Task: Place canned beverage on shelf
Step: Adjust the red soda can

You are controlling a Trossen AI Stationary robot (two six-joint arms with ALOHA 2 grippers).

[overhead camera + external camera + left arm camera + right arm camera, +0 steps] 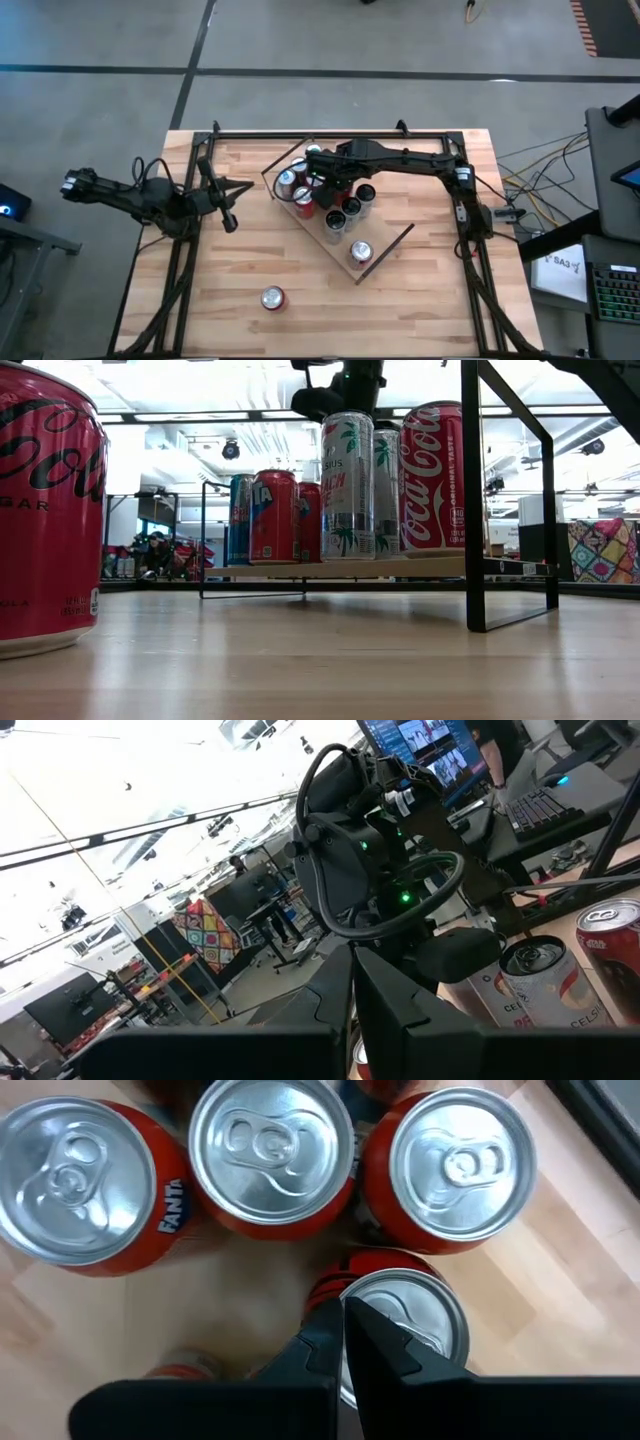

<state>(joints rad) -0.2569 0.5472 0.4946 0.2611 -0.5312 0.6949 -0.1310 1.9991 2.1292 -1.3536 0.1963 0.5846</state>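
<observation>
Cans crowd the shelf while one lone can stands on the bench.

Left gripper waits at the bench's left edge, its fingers clenched on nothing, well apart from the shelf. Near the front edge, left of centre, the lone can stands upright on bare wood, well apart from the shelf. The shelf lies askew mid-bench, carrying a cluster of upright cans at its far end and one more can nearer its front corner. Right gripper hovers over that cluster, fingers pinched together and holding nothing, just above silver can tops, one marked Fanta.
</observation>
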